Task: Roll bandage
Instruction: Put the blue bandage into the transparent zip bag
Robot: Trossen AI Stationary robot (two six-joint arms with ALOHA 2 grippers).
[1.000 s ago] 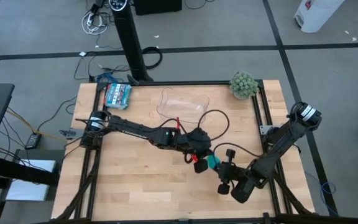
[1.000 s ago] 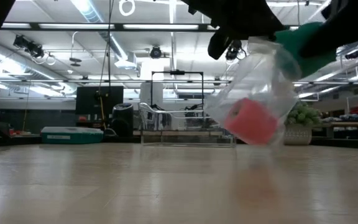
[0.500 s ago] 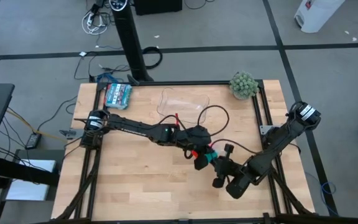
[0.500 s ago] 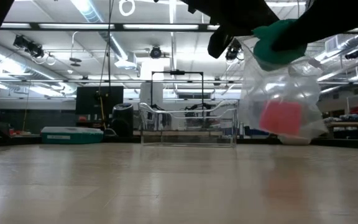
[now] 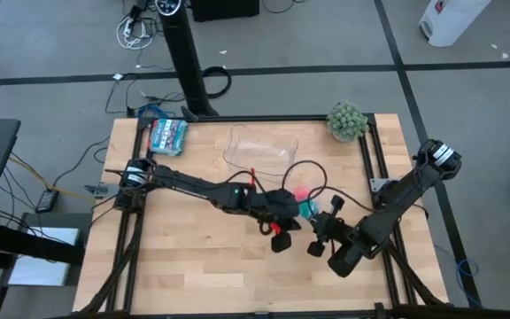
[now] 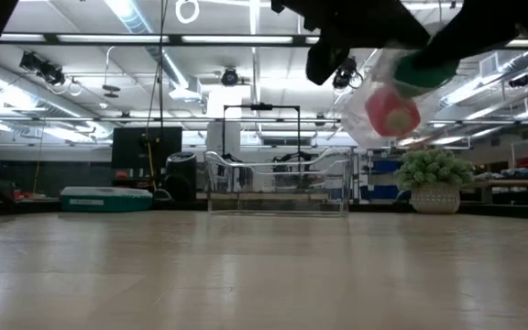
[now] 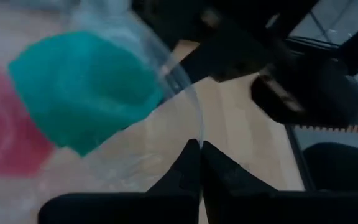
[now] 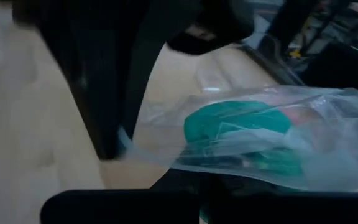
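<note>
The bandage (image 7: 86,93) is a compact teal roll inside a clear plastic bag (image 6: 383,96), beside a pink roll (image 6: 392,112). The bag hangs in the air over the table's right-middle, high above the wood in the low view. My left gripper (image 7: 199,163) and my right gripper (image 8: 197,186) meet there, and each is shut on the bag's film. From above, the teal roll (image 5: 308,210) and the pink roll (image 5: 301,192) show between the two arms. My left gripper pinches the bag's clear film at an edge (image 7: 194,138) between its two shut fingers, coming from the table's left and slanting down. The bag is lifted clear of the table. One layer or several, I cannot tell. My right gripper pinches the bag's film along its underside (image 8: 229,167), just under the teal roll, coming from the table's right and slanting down. The gripper's own body hides the exact spot. The bag is held clear of the table and stretches toward the left finger (image 8: 110,93).
A clear tray (image 5: 262,146) lies at the far middle of the table. A teal-patterned packet (image 5: 167,135) sits at the far left corner and a small potted plant (image 5: 347,120) at the far right corner. Bare wood runs along the near side.
The bag hung low with the pink roll at its bottom. It has swung up and now lies bunched high between the grippers, the pink roll up beside the teal one. My right gripper has risen, gone toward the table's far edge and rolled.
</note>
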